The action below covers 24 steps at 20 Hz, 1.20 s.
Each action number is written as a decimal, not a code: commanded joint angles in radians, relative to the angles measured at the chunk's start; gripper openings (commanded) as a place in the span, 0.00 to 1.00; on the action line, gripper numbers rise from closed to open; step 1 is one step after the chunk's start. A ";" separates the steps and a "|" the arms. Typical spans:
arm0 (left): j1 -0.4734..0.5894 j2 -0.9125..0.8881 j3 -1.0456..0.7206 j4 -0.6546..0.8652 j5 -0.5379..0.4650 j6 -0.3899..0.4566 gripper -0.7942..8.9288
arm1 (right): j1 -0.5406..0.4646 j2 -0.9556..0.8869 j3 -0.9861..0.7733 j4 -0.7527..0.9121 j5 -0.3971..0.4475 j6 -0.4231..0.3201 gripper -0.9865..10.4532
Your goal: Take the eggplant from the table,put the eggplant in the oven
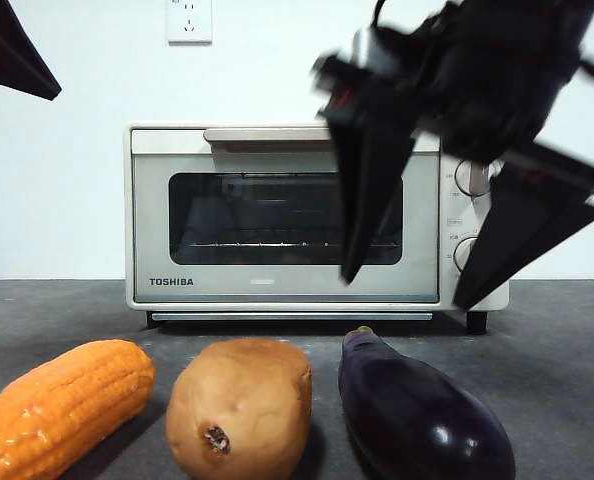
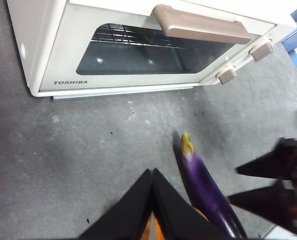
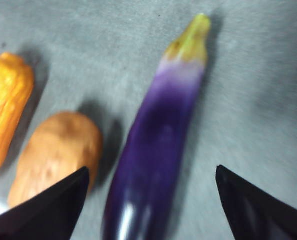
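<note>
The eggplant (image 1: 417, 412) lies at the table's (image 1: 557, 340) near edge just beside the potato (image 1: 239, 408), corn cob (image 1: 62, 405) beyond it, so the right gripper (image 1: 417, 285), wide open, empty and hovering above, could nudge the potato on descent. Farther back, the oven (image 1: 287, 215) door looks closed, blocking placement; the left gripper (image 2: 152, 175) waits closed and empty.
</note>
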 commanded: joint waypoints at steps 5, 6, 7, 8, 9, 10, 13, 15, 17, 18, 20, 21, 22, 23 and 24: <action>-0.004 0.011 0.020 0.011 0.004 0.024 0.09 | 0.024 0.178 0.010 0.090 0.007 0.052 0.43; -0.004 0.011 0.020 0.011 0.004 0.024 0.09 | 0.024 0.189 0.010 0.095 0.008 0.052 0.42; -0.004 0.011 0.020 0.011 0.004 0.024 0.09 | 0.024 0.198 0.010 0.097 0.008 0.053 0.40; -0.004 0.011 0.020 0.011 0.004 0.024 0.09 | 0.024 0.199 0.010 0.096 0.009 0.055 0.37; -0.004 0.011 0.020 0.011 0.004 0.024 0.09 | 0.024 0.199 0.010 0.099 0.009 0.056 0.34; -0.004 0.011 0.020 0.010 0.004 0.024 0.09 | 0.024 0.199 0.010 0.098 0.008 0.059 0.30; -0.004 0.011 0.020 0.010 0.004 0.024 0.09 | 0.024 0.199 0.010 0.088 -0.005 0.059 0.20; -0.004 0.011 0.020 0.010 0.004 0.024 0.09 | 0.024 0.193 0.011 0.080 -0.035 0.056 0.18; -0.015 0.011 0.022 0.011 0.005 0.024 0.09 | 0.022 0.147 0.022 0.033 -0.052 0.001 0.18; -0.028 0.012 0.028 0.011 0.004 0.024 0.09 | 0.022 0.111 0.032 -0.013 -0.049 -0.052 0.18; -0.057 0.035 0.063 0.011 0.004 0.024 0.09 | 0.023 0.023 0.043 -0.103 -0.048 -0.153 0.18; -0.074 0.060 0.089 0.011 0.004 0.026 0.09 | 0.023 -0.027 0.043 -0.148 -0.048 -0.185 0.18; -0.092 0.091 0.117 0.009 0.004 0.029 0.09 | 0.023 -0.077 0.043 -0.191 -0.048 -0.212 0.18; -0.113 0.129 0.150 0.008 0.004 0.034 0.09 | 0.023 -0.131 0.043 -0.229 -0.044 -0.237 0.18; -0.134 0.171 0.187 -0.001 0.004 0.047 0.09 | 0.023 -0.190 0.043 -0.261 -0.024 -0.250 0.18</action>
